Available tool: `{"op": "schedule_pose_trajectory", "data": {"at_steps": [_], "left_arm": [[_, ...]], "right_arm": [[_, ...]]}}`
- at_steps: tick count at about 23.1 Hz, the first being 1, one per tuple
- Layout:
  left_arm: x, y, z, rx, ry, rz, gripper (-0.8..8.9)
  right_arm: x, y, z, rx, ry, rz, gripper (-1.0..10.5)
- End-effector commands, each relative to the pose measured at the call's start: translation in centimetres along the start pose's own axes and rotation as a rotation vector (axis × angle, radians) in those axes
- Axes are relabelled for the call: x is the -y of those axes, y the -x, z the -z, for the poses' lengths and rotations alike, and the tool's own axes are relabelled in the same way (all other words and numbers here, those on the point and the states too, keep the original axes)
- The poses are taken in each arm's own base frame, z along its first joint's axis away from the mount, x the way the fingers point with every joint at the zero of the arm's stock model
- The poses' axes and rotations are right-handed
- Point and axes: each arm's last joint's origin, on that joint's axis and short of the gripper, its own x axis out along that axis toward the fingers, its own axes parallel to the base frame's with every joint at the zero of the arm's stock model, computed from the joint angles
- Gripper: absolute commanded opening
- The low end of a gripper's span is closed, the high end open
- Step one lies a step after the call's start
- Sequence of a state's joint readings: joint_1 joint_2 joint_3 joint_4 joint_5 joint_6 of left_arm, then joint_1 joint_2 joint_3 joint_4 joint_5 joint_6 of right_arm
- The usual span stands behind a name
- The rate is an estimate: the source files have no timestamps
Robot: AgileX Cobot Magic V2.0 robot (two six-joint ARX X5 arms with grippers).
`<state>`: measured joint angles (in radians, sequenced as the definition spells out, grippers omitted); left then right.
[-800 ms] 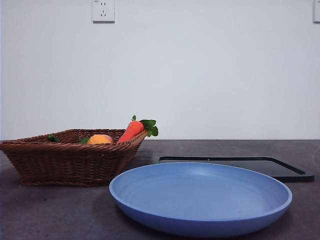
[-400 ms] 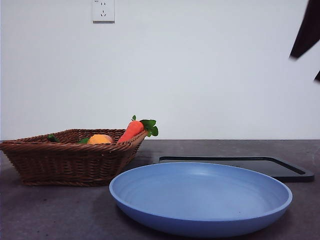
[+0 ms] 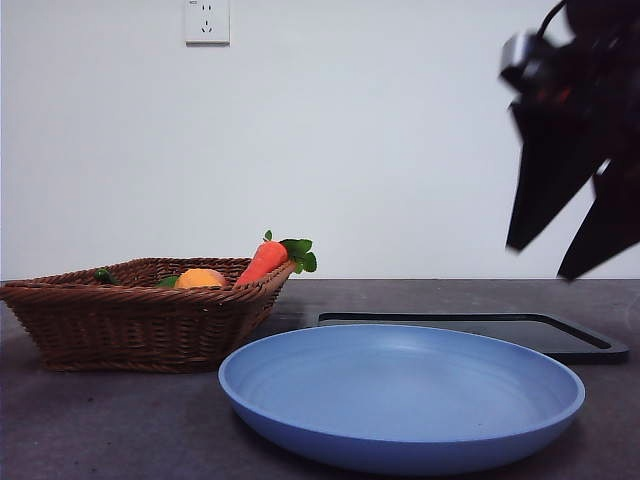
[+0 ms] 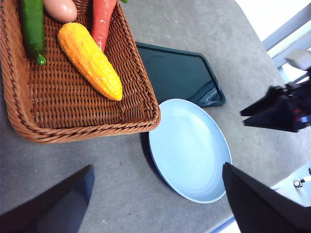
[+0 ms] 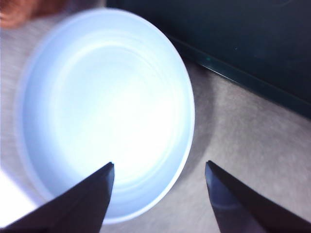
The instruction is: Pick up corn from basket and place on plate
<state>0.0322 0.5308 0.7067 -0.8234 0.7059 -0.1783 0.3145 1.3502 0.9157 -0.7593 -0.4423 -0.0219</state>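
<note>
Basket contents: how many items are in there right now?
4 in the left wrist view. In the basket: the corn mid-basket, a carrot beside it, a green vegetable along the other side, a brownish-pink round item between. The frame edge may hide more.

Right end effector [image 3: 572, 262]: we recorded it raised at the upper right of the front view, jaws spread apart and angled downward, nothing between them; dark wrist housing above. The right wrist view showed both jaws parted.

Left end effector [image 4: 155, 204]: we recorded it held high, jaws wide apart and empty.
</note>
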Motion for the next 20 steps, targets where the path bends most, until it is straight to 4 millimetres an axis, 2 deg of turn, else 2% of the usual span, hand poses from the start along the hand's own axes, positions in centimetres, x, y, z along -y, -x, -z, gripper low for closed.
{"op": "schedule_pose_trajectory", "data": {"at_steps": [1, 5, 8, 12, 16, 20], "left_arm": [[0.2, 0.2, -0.4, 0.012, -0.016, 0.006, 4.30], [0.2, 0.2, -0.4, 0.012, -0.016, 0.006, 4.30], [0.2, 0.2, -0.4, 0.011, -0.016, 0.006, 4.30], [0.2, 0.2, -0.4, 0.012, -0.016, 0.006, 4.30], [0.2, 0.1, -0.4, 0.011, -0.016, 0.006, 4.30], [0.0, -0.1, -0.5, -0.003, -0.003, 0.004, 4.30]], "right_arm": [[0.0, -1.7, -0.8, -0.036, 0.018, 0.026, 3.0], [0.5, -4.2, -1.2, -0.083, 0.032, 0.052, 3.0], [0.9, -5.5, -1.3, -0.111, 0.028, 0.053, 2.4], [1.1, -6.1, -1.4, -0.116, 0.025, 0.053, 1.0], [1.2, -6.2, -1.5, -0.108, 0.028, 0.053, 0.1], [1.2, -6.2, -1.6, -0.101, 0.030, 0.053, 0.0]]}}
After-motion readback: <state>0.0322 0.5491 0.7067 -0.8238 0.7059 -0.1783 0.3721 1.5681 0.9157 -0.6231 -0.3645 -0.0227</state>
